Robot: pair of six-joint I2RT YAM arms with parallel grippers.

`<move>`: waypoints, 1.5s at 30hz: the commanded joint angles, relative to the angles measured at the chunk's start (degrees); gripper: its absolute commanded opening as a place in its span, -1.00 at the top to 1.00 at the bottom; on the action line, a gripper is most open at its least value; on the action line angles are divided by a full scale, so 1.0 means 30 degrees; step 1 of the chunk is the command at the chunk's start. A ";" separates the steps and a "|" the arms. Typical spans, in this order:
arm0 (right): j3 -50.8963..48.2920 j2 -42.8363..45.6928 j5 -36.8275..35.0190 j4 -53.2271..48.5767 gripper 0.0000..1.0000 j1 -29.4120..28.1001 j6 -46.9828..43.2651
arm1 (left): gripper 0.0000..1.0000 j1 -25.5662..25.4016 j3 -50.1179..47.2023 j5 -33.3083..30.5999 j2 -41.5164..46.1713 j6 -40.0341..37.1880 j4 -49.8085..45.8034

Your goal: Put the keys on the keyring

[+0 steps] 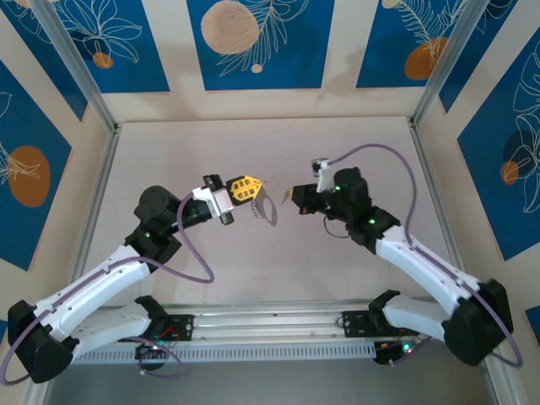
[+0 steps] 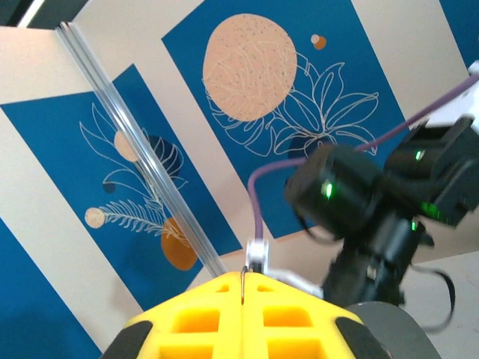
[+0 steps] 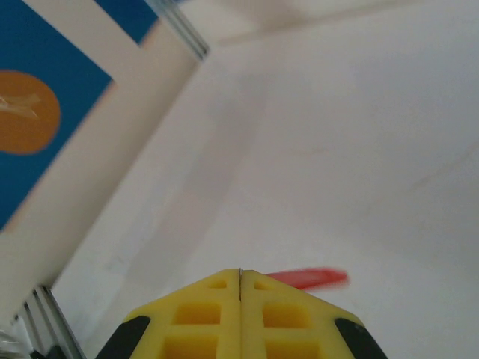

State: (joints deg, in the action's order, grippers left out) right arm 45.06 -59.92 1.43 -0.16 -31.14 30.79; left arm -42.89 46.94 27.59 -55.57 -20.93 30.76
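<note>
Nearest the camera in the overhead view, the two arm bases sit on the rail at the front edge of the tabletop [image 1: 278, 261]. The left arm [image 1: 101, 283] reaches up and inward from the lower left, and the right arm [image 1: 430, 274] reaches up and inward from the lower right. Their ends face each other above the middle of the tabletop, near one another but apart.

The left jaws are closed. On the left wrist camera the yellow fingers [image 2: 202, 318] meet along one seam, and a thin dark edge is pinched at its top. From above, the keyring [image 1: 267, 211] hangs from those jaws as a grey loop, slanting down toward the right arm and raised off the surface.

The right jaws are closed too. Their yellow fingers [image 3: 194, 321] are pressed together, and the red head of the key [image 3: 308, 279] sticks out sideways just past the tips, blurred. The blade cannot be made out. From above, the key end sits just right of the keyring with a small gap between them.

Beyond both arms the pale tabletop runs back to walls with blue panels [image 1: 253, 42] printed with orange circles and white leaves.
</note>
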 commanded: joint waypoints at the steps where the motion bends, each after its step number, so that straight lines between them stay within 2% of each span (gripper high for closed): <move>1: -0.0267 0.1849 0.1438 0.0766 1.00 0.0849 -0.0403 | 1.00 -0.0222 0.1264 0.0638 -0.0276 0.0159 0.0644; 8: 0.0349 0.4214 0.2982 0.2808 1.00 0.1677 -0.0818 | 1.00 -0.0502 0.2287 0.1011 -0.1443 0.0043 0.0170; 19: 0.0332 0.4465 0.4252 0.6717 1.00 0.1513 -0.0688 | 1.00 -0.1369 0.2986 0.0811 -0.2475 -0.0258 -0.0262; 36: 0.0537 0.4972 0.4097 0.6940 1.00 -0.0589 -0.1838 | 1.00 -0.1639 0.2844 -0.0850 -0.2716 -0.0694 0.0115; 45: 0.0676 0.5120 0.4033 0.7092 1.00 -0.1314 -0.2289 | 1.00 -0.1678 0.2892 -0.0995 -0.2951 -0.0821 0.0127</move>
State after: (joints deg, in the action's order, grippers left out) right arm 44.99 -45.43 14.37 19.11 -34.37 25.63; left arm -47.18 53.98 25.36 -64.01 -21.87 29.10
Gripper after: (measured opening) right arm 0.066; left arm 0.047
